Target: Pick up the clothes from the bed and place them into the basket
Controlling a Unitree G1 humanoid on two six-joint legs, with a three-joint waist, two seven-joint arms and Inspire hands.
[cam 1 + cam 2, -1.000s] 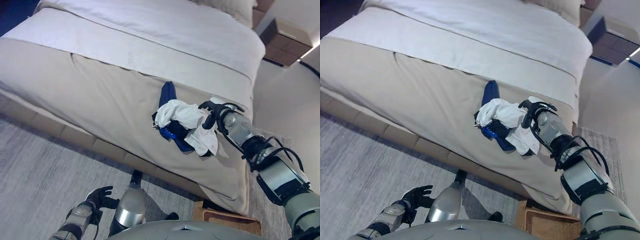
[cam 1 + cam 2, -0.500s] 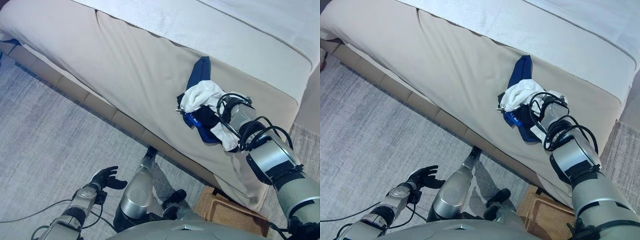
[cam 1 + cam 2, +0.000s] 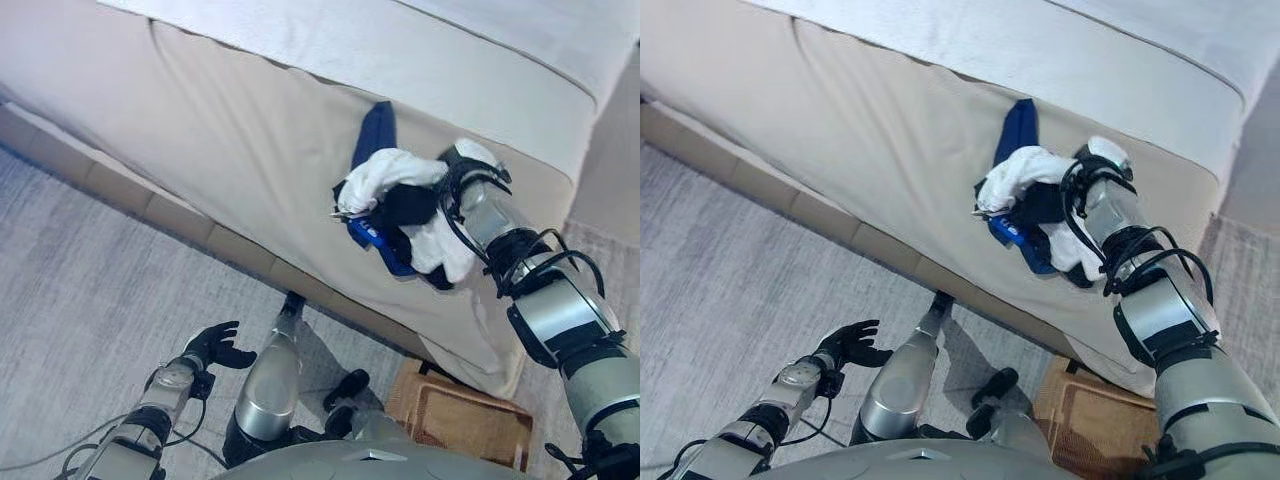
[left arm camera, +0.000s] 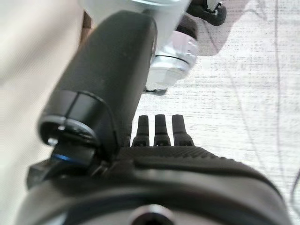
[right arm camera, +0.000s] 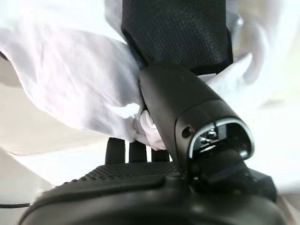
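A bundle of clothes lies at the edge of the beige bed (image 3: 230, 130): a white garment (image 3: 385, 170), a blue one (image 3: 375, 125) and some black cloth. My right hand (image 3: 408, 206) is at the right edge of the bundle. In the right wrist view its thumb (image 5: 187, 112) and curled fingers (image 5: 136, 150) pinch the white cloth (image 5: 70, 89). The wicker basket (image 3: 470, 420) stands on the floor below the bed's corner, under my right arm. My left hand (image 3: 215, 347) hangs low over the carpet, fingers (image 4: 161, 129) straight and empty.
The bed's white sheet (image 3: 430, 50) runs along the top. A grey carpet (image 3: 90, 270) covers the floor to the left. The bed's base (image 3: 190, 225) runs slantwise between carpet and cover.
The camera has shifted, so the whole scene sits differently. My right hand is still at the bundle's right side and has closed on the cloth. The left hand stays low.
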